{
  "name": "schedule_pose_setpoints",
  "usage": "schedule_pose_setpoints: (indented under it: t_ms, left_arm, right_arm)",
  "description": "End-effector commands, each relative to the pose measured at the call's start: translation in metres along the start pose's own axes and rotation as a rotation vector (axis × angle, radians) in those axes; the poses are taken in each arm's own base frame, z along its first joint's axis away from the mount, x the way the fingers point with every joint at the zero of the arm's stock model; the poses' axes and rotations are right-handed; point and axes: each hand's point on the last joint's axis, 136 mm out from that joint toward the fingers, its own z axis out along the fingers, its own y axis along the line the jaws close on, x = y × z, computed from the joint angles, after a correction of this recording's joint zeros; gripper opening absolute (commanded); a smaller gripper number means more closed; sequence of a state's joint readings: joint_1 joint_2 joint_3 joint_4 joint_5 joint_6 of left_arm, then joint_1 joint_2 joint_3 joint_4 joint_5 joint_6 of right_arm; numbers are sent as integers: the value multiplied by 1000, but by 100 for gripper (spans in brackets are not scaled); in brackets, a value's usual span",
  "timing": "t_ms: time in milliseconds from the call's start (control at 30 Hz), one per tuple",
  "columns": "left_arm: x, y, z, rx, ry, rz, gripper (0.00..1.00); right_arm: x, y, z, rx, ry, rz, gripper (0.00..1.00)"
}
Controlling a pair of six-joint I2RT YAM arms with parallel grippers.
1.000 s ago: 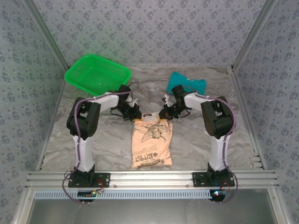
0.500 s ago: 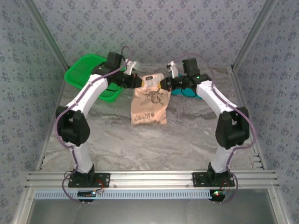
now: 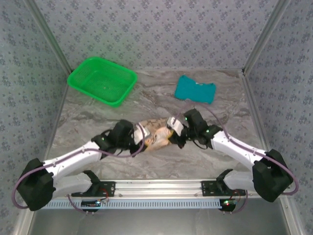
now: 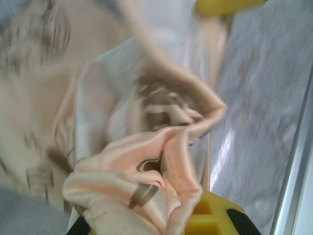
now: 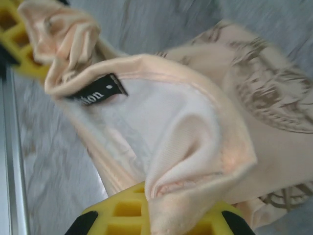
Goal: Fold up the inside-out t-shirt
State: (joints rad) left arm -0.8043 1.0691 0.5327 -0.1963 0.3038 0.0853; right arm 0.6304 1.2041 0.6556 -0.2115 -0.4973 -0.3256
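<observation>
Seen from above, both my arms reach low across the marble table (image 3: 146, 105) and meet just below the middle of the frame. The inside-out t-shirt (image 3: 155, 135) hangs bunched between them, a small peach-beige bundle with dark brown print. My left gripper (image 3: 140, 142) is clamped on its left end and my right gripper (image 3: 174, 134) on its right end.

In my left wrist view, creased peach cloth spills over a yellow finger (image 4: 211, 218) at the bottom edge, with blurred fabric filling the left of the frame.

In my right wrist view, a pale cream fold drapes over a yellow finger (image 5: 128, 211) at the bottom, and a black label (image 5: 98, 90) shows at centre left.

A green basket (image 3: 80, 78) sits at the upper left of the overhead view, and a folded teal garment (image 3: 195, 89) lies at the upper right, both well apart from the shirt.
</observation>
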Motion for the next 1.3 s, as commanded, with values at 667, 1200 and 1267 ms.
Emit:
schedule_pose_setpoints:
  t_ms: [667,1200,1267]
  left_arm:
    - [-65,42,-19,69,-3,-333,0]
    - [-17,161,72,-169,319,-668,1]
    - [-9,166,75,-204,349,-699,13]
  right_arm:
    - [-10,-37,-14,-170,71,212,0]
    - [18,-117,51,-59,330,631,0]
    - [28,-122,59,-34,371,676,1]
